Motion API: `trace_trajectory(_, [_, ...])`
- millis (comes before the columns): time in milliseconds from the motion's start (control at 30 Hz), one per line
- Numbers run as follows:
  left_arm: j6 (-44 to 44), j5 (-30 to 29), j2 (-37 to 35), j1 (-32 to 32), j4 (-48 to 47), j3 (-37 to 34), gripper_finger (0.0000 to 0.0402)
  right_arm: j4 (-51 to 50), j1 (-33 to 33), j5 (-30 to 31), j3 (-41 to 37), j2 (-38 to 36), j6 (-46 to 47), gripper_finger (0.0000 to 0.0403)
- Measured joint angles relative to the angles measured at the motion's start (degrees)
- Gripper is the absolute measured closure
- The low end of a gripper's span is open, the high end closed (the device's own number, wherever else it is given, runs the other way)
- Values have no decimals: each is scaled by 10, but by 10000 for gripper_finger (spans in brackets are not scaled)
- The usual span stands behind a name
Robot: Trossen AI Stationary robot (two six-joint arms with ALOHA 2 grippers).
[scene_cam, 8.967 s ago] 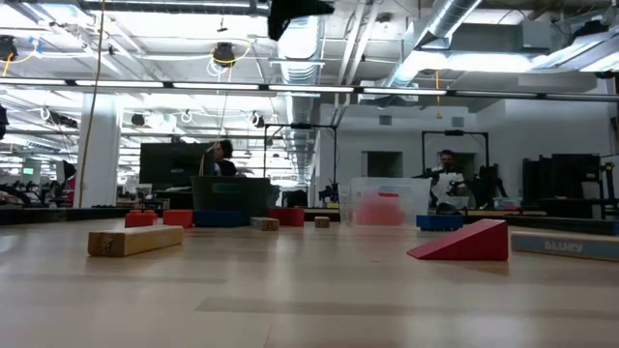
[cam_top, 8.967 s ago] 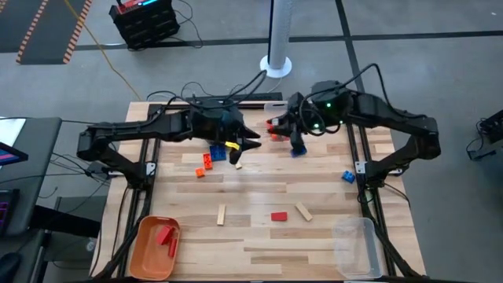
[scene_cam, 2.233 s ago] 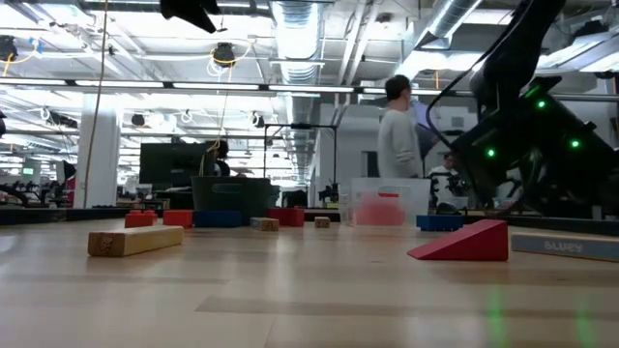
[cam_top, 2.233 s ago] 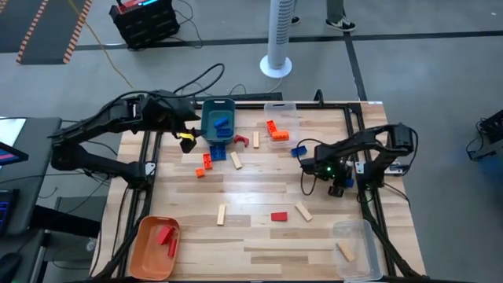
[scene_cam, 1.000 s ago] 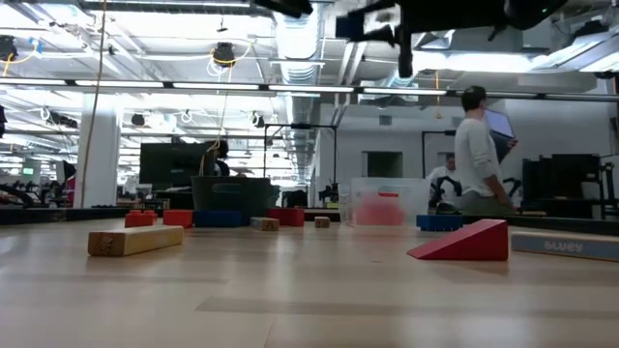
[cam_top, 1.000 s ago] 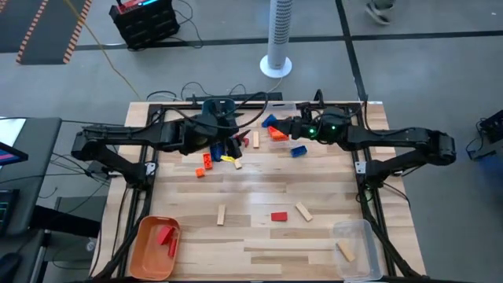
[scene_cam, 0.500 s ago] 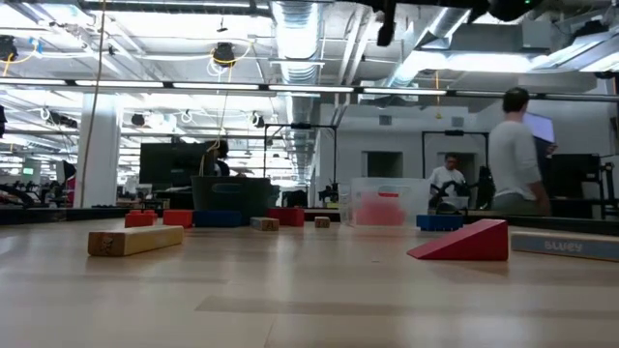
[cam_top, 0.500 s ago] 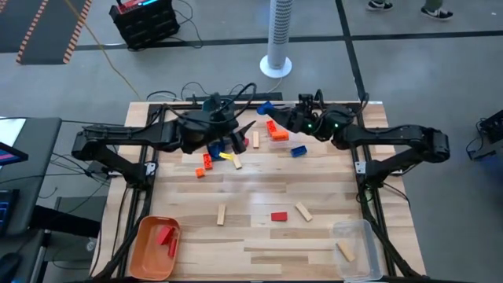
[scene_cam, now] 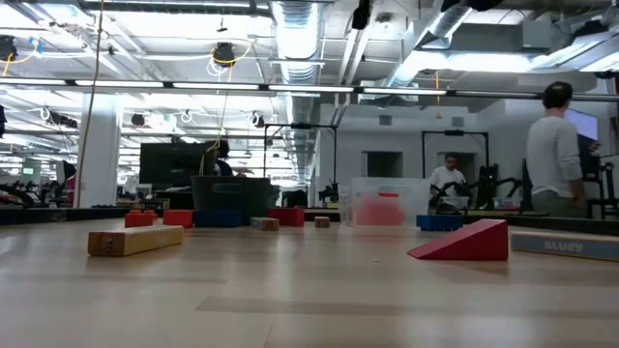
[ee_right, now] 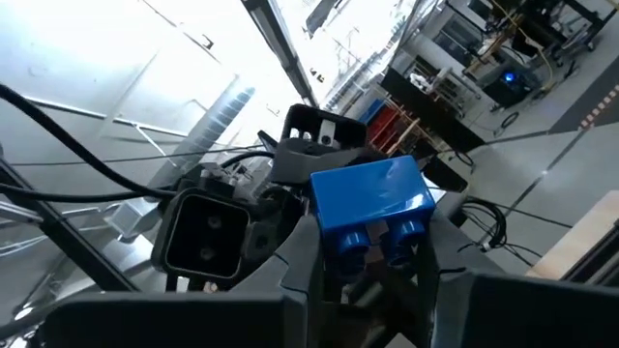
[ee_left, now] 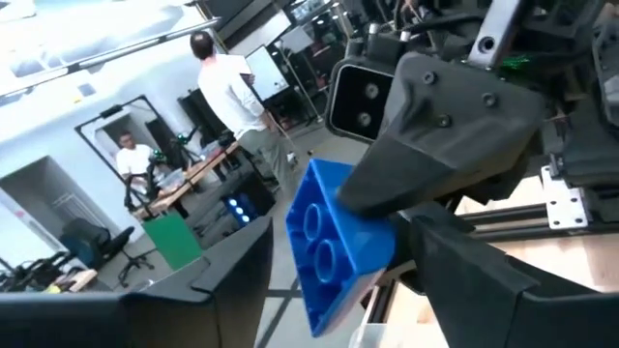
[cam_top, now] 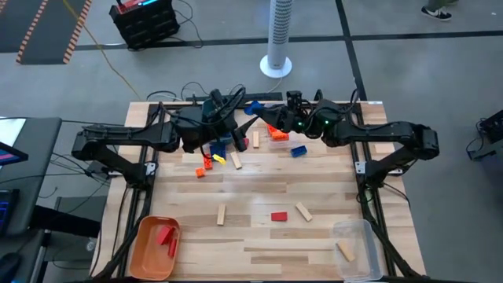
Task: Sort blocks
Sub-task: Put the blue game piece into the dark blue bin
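A blue studded brick (cam_top: 253, 106) is held in the air by my right gripper (cam_top: 263, 115) over the table's far edge. It also shows in the right wrist view (ee_right: 372, 198) and in the left wrist view (ee_left: 329, 242). My left gripper (cam_top: 238, 134) is open and raised just left of the brick, and its fingers (ee_left: 484, 275) do not touch it. Other blocks lie flat on the table: orange ones (cam_top: 206, 163), a blue one (cam_top: 299, 151), a red wedge (cam_top: 279, 216) (scene_cam: 464, 242) and wooden sticks (cam_top: 222, 215) (cam_top: 303, 211). My right gripper pinches the blue brick between its two fingers, one finger (ee_left: 435, 126) on each of two opposite sides (ee_right: 334, 232). The fingers reach toward the table's left, tipped upward. The brick is lifted clear of the table, its studs (ee_left: 319, 237) turned sideways.
An orange tray (cam_top: 140, 259) with red blocks sits at the near left corner. A clear bin (cam_top: 357, 232) holding a wooden block is at the near right. A clear bin (cam_top: 277, 106) with orange blocks is at the far edge. The arms' cables bunch over the far middle. A person (scene_cam: 556, 145) walks behind the table.
My right gripper has carried the blue brick along the far edge toward the table's left and toward my left gripper, keeping it lifted. In the low view the person has walked to the right.
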Motion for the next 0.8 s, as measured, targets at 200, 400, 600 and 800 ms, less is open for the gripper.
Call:
trace_trajectory(200, [-3,2,0,1,0,0,250,1,3,-1,1,0,30,313])
trace_trajectory(400, [-31,0,1,3,-10,0,333,-19,1,-1,2,0,42,259])
trace_trajectory(600, [-136,1,-11,17,-43,0,333,-31,-31,-72,1,-3,35,168])
trace_trajectory(800, [-288,10,-57,75,-232,2,332,-173,-57,-69,1,-52,-39,139])
